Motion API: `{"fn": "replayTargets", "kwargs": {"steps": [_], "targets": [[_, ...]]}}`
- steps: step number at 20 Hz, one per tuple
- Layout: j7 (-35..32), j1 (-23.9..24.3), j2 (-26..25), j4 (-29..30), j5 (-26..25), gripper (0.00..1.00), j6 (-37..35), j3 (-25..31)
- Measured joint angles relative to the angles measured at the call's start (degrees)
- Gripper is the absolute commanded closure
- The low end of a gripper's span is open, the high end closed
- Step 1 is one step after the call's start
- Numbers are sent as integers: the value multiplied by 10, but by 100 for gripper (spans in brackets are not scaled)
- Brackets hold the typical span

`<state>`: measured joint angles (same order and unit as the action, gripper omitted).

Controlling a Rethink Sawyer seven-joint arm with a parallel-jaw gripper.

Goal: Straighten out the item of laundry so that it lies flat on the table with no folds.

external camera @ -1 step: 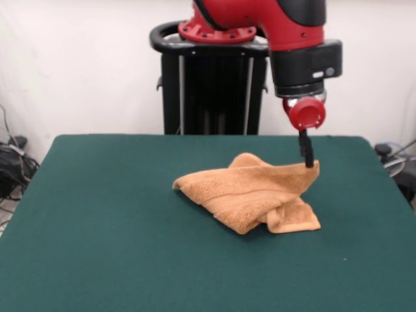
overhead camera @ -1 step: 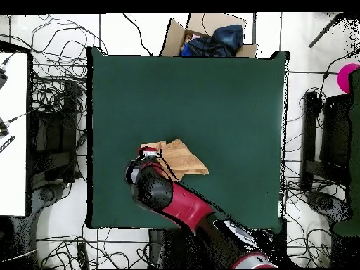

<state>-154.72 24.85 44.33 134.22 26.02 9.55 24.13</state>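
Progress: I judge the job as barely begun. The towel (external camera @ -1 step: pixel 250 195) is still bunched and doubled over itself, so all of the flattening is left.
Near part of the towel: in the front view, the edge toward the table's (external camera @ -1 step: pixel 97 260) near side is a folded point. A small flap pokes out beside it, lying flat on the felt.
Middle of the towel: one layer drapes over another, making a slanted ridge. I see at least two folds and cannot tell how many layers lie beneath.
Far part of the towel: one corner is drawn up off the table to a peak, right at the tip of the fingers (external camera @ -1 step: pixel 306 155).
Fingers: they show as one thin dark blade hanging under the red wrist knob. The tip meets the raised corner, and the cloth peaks there, so I read them as pinched on that corner.
Towel's place: roughly mid-table in the front view, a little toward the far edge and off centre sideways. It is well clear of every table edge and corner.
Overhead check: the arm hides part of the cloth, and only a tan wedge shows beside it.
Looks: orange-tan terry, soft and limp, with a ribbed band visible along one layer. I cannot make out a label.
Left to do: I reckon the lifted corner wants drawing outward, then the doubled layers need opening.
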Motion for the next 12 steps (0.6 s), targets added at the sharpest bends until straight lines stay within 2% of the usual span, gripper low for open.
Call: {"fn": "replayTargets", "kwargs": {"steps": [12], "targets": [[0,3,-20,0,-5,0,0,0]]}}
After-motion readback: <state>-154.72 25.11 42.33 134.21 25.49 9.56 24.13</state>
